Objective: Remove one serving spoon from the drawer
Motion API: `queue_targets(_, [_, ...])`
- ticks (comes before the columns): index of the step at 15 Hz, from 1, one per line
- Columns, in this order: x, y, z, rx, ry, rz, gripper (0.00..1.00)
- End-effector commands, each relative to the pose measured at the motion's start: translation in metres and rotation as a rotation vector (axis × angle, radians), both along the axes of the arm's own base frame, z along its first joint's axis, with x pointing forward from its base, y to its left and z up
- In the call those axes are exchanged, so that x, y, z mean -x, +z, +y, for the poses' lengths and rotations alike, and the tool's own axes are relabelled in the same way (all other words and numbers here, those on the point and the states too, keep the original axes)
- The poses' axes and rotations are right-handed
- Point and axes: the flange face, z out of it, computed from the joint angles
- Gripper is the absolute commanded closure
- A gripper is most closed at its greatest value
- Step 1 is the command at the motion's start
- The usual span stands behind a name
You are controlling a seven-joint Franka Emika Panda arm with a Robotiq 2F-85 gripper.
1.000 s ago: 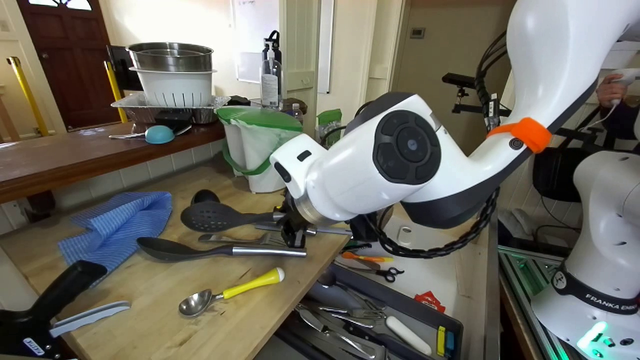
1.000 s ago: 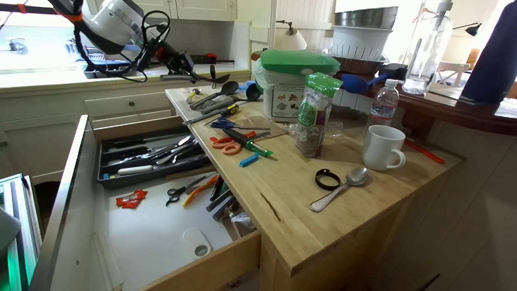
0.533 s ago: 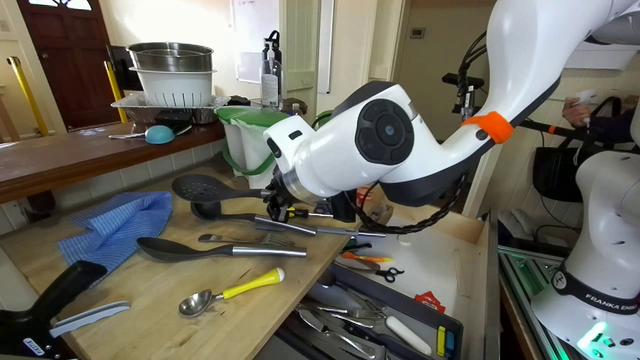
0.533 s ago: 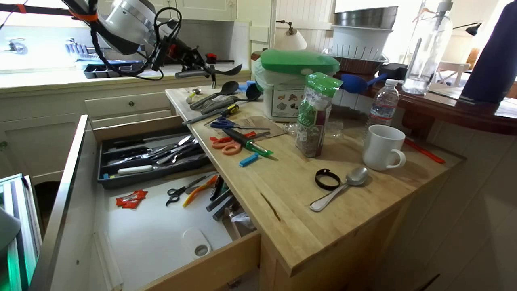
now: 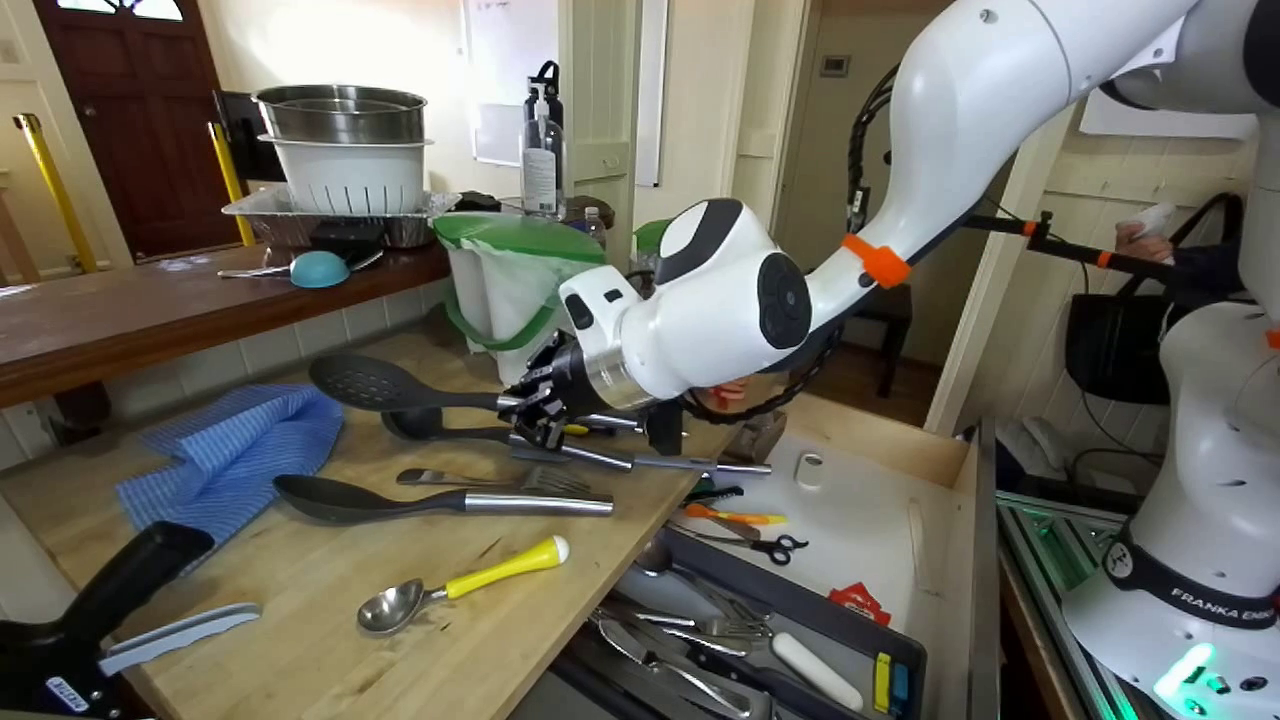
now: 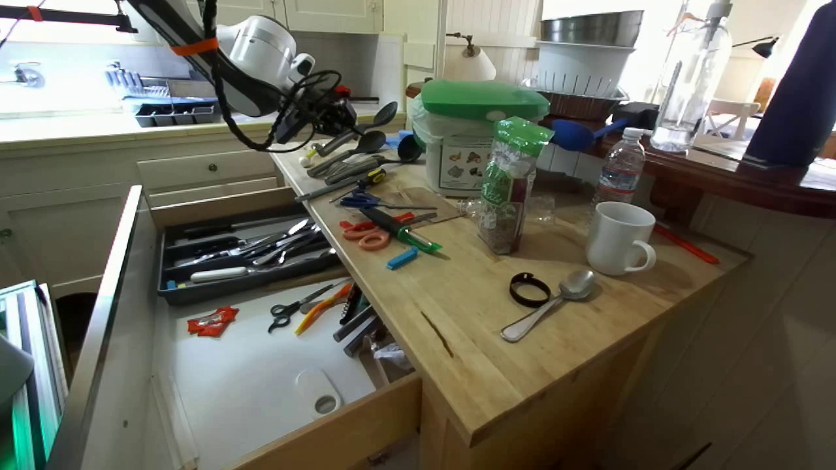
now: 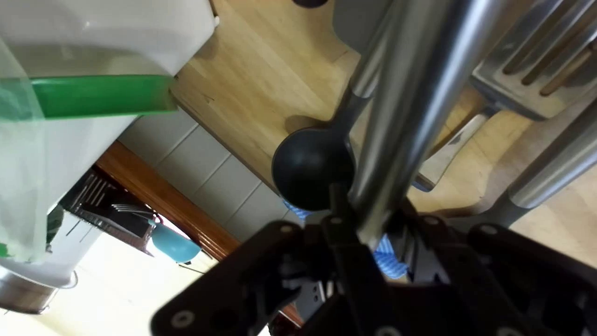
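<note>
In an exterior view, the gripper [image 5: 532, 403] clasps a slotted spoon [image 5: 365, 384], head leftward, above the counter [image 5: 300, 570]. The drawer [image 5: 865, 535] is at right.

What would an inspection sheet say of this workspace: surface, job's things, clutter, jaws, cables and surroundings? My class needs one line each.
Surface: wooden counter, dark mark near one edge.
Job's things: drawer open; slotted spoon held above the counter; black-headed spoon lying on the counter.
Clutter: mug, packet and cloth on the counter.
Jaws: shut on the slotted spoon's handle.
Cables: black cable hanging beside the arm.
Surroundings: green-lidded bin; person mostly hidden, holding something white.
</note>
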Motion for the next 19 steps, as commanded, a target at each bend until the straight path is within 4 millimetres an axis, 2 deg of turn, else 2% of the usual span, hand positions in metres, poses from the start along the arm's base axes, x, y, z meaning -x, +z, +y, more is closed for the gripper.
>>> queue_targets(1, [-0.006,-0.023,0.001,-0.079,0.02,0.025,0.94])
queue_targets(4, [-0.005,-0.044,0.002,-0.093,0.017,0.072,0.94])
queue_targets(5, [-0.003,-0.047,-0.001,-0.095,0.012,0.086,0.51])
queue_targets(6, [0.0,-0.045,-0.005,-0.09,0.0,0.096,0.49])
queue_targets(9, [0.021,-0.002,-0.006,0.008,-0.071,0.082,0.29])
queue_targets(12, [0.044,0.044,0.013,0.092,-0.154,0.119,0.06])
queue_targets(13, [0.05,0.055,0.021,0.097,-0.169,0.143,0.01])
queue_targets(16, [0.07,0.078,0.04,0.116,-0.286,0.253,0.0])
queue_targets(17, [0.05,0.073,0.037,0.093,-0.231,0.18,0.0])
queue_targets(19, [0.056,0.083,0.045,0.1,-0.231,0.178,0.0])
